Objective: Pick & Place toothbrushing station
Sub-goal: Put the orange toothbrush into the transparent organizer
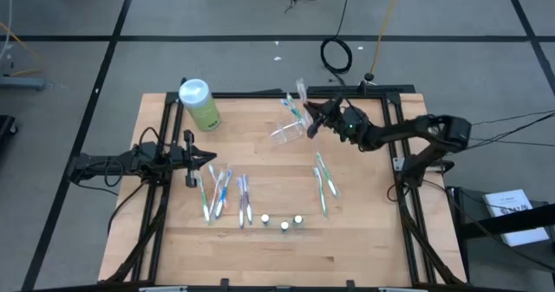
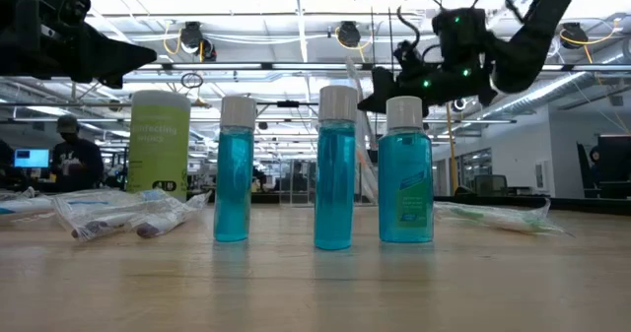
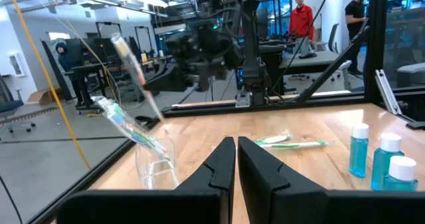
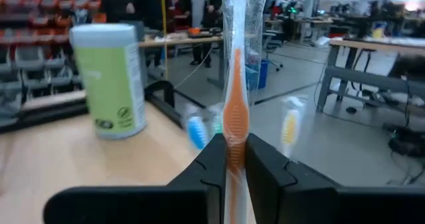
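The toothbrushing station [image 1: 286, 133], a small clear holder, stands on the wooden table's far middle [image 3: 156, 163] with wrapped toothbrushes leaning in it. My right gripper [image 1: 310, 119] hovers just right of it, level, shut on an orange toothbrush [image 4: 234, 84] in a clear wrapper. In the left wrist view that toothbrush [image 3: 133, 64] slants above the holder. In the low view the right gripper [image 2: 409, 76] hangs above the blue bottles. My left gripper [image 1: 206, 159] waits shut at the table's left side, with nothing between its fingers [image 3: 236, 164]. My right gripper pinches the wrapped orange toothbrush by its handle [image 4: 234, 127] between its two fingers. The fingers point level, coming from the table's right side, and lie across the brush. The brush stands nearly upright, slightly tilted, lifted clear of the table above the holder.
A light-green bottle [image 1: 199, 102] with a white cap stands at the far left. Wrapped toothbrushes lie at the left [image 1: 218, 192] and right [image 1: 325, 181]. Three small blue bottles [image 1: 284, 223] stand near the front middle. People are in the room beyond.
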